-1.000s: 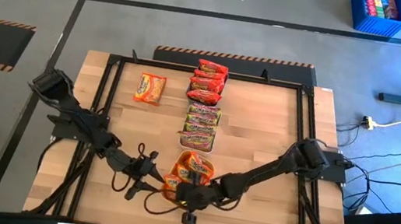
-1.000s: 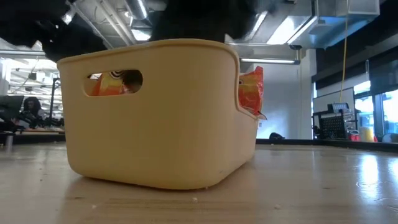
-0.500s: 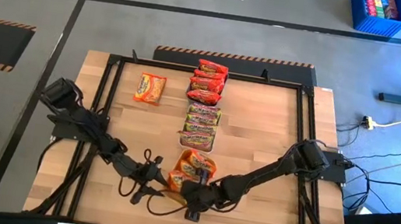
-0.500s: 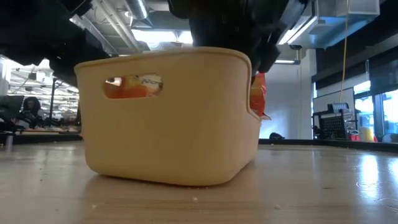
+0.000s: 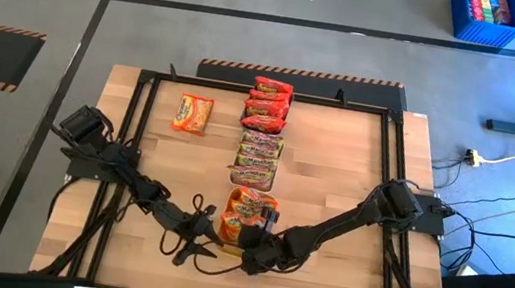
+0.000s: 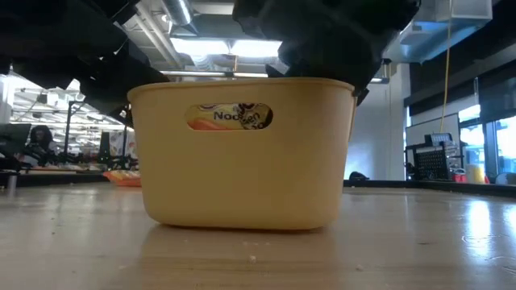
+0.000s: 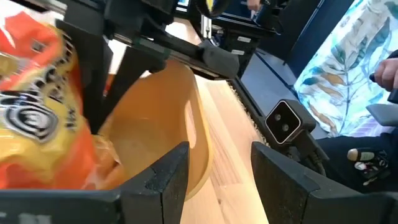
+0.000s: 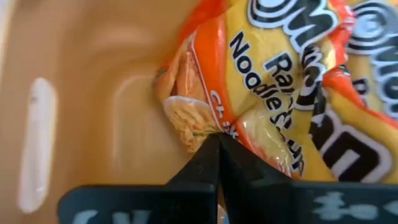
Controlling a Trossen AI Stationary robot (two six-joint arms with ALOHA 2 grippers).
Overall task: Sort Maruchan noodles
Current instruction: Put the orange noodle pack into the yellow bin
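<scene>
Maruchan noodles packet (image 8: 292,81), orange-yellow, sits pinched at its crinkled corner between the right gripper (image 8: 216,163) jaws, which you see pressed fully together on the wrapper in the right wrist view. That packet lies inside the orange-yellow tray (image 6: 242,177), against its inner wall, with more orange-yellow packets beside it.

In the high view your right gripper (image 5: 246,241) is down in the tray (image 5: 231,203), near the table's front edge, the right arm reaching in from the right side.

Your left gripper (image 5: 203,229) is just beside the tray's left side. Its jaws stand part open with nothing between them; the left wrist view looks past the two dark fingers (image 7: 158,180) at the tray's rim (image 7: 186,118) and an orange-yellow packet (image 7: 37,124) inside.

From the low view the tray stands flat on the table (image 6: 403,242), and a packet's printing shows through the handle slot (image 6: 230,117).

Farther back along the table's middle, the high view shows a white tray (image 5: 256,161) holding green-and-red packets (image 5: 258,145). Beyond it lies a stack of red packets (image 5: 268,104); whether a tray is under them you cannot tell. One orange-yellow packet (image 5: 192,113) lies alone on the table (image 5: 335,165), left of the red stack and well apart from both grippers.
</scene>
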